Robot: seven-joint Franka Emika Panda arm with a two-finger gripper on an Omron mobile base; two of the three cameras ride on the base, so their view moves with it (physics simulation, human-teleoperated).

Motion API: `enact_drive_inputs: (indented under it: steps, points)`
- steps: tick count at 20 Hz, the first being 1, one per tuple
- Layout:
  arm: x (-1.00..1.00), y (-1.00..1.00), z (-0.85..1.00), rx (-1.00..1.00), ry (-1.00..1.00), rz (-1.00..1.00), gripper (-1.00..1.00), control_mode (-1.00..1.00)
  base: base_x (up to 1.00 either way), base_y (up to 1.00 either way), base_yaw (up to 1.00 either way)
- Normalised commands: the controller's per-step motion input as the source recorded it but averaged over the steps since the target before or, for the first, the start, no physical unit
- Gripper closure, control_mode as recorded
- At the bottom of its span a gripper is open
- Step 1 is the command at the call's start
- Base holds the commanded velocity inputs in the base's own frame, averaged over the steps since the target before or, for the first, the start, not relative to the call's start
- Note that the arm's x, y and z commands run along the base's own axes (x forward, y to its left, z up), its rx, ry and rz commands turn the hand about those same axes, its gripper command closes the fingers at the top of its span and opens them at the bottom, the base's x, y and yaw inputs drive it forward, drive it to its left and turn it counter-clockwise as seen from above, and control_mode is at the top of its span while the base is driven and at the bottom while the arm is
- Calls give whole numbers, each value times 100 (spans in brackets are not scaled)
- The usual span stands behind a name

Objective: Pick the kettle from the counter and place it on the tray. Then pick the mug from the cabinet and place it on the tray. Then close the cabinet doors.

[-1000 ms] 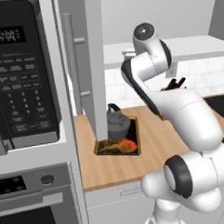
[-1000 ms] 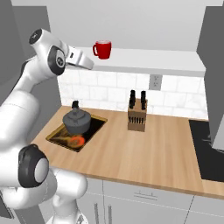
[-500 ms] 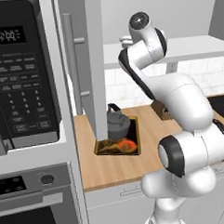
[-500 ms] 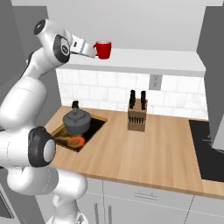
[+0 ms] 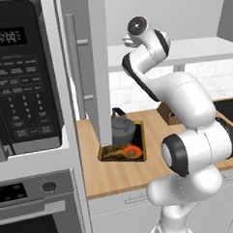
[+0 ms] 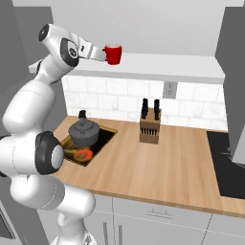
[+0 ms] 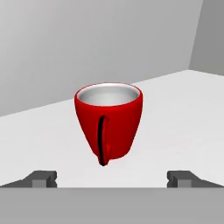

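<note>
The red mug (image 7: 109, 122) stands upright on the white shelf (image 7: 183, 113) of the cabinet, its handle turned toward me. My gripper (image 7: 113, 178) is open, and both fingertips (image 7: 43, 178) stop just short of the mug with nothing between them. From the right base, the gripper (image 6: 102, 53) is level with the mug (image 6: 113, 53) and almost touching its left side. The dark grey kettle (image 6: 84, 131) sits upright on the tray (image 6: 106, 139) at the left end of the counter (image 6: 162, 167). One cabinet door (image 5: 89, 66) stands open above the kettle (image 5: 123, 130).
A wooden knife block (image 6: 149, 125) stands at the back of the counter below the shelf. A black cooktop (image 6: 227, 162) lies at the right. The black microwave (image 5: 19, 80) and oven (image 5: 31, 210) column fills the left. Another open grey door (image 6: 234, 72) hangs at the right.
The arm has raised and stretched the hand toward the mug, closing most of the gap. The jaws stay open; mug, kettle and tray have not moved.
</note>
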Motion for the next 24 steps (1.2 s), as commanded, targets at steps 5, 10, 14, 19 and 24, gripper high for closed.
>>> enact_drive_inputs:
  steps: [5,10,14,19,24]
  points:
    - [22,-7,0,0,-1,-5,-100,-100,0,0,0]
    - [23,-1,0,0,8,-4,-100,-100,0,0,0]
    - [35,0,0,0,8,-5,-100,-100,0,0,0]
    - [41,-4,0,0,0,-6,-100,-100,0,0,0]
    - [32,-6,0,0,0,-6,-100,-100,0,0,0]
